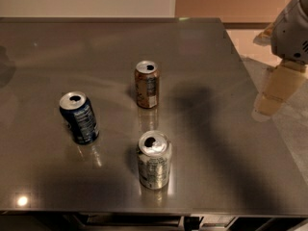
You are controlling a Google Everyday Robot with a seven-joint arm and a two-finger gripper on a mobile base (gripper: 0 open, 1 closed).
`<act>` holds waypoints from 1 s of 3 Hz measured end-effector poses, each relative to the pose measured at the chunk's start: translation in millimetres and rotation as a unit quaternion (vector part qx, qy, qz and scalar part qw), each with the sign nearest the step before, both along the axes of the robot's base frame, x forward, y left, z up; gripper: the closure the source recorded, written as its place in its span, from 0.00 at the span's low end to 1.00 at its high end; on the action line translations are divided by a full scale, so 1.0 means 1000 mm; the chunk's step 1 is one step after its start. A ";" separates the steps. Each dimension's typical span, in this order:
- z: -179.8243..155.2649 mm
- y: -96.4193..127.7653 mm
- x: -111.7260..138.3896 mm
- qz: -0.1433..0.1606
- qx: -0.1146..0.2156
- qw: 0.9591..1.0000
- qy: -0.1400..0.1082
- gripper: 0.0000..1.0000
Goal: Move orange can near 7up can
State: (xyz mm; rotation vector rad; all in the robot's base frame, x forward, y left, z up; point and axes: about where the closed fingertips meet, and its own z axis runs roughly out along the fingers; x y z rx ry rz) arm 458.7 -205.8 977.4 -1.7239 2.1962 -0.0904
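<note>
The orange can (147, 84) stands upright near the middle of the steel table (211, 57), with its pale label panel facing the front right. The 7up can (154, 160) stands upright in front of it, near the table's front edge, about a can's height away. My gripper (275, 89) hangs at the right edge of the view, over the table's right edge, well to the right of both cans and holding nothing.
A dark blue can (79, 117) stands upright at the left of the two cans. The arm's grey housing (292, 30) fills the upper right corner. A pale floor (288, 124) lies past the table's right edge.
</note>
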 end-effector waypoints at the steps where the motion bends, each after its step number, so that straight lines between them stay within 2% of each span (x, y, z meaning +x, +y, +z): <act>1: 0.000 0.010 0.022 0.006 0.012 1.000 -0.010 0.00; 3: -0.004 0.028 0.061 0.011 0.043 0.999 -0.032 0.00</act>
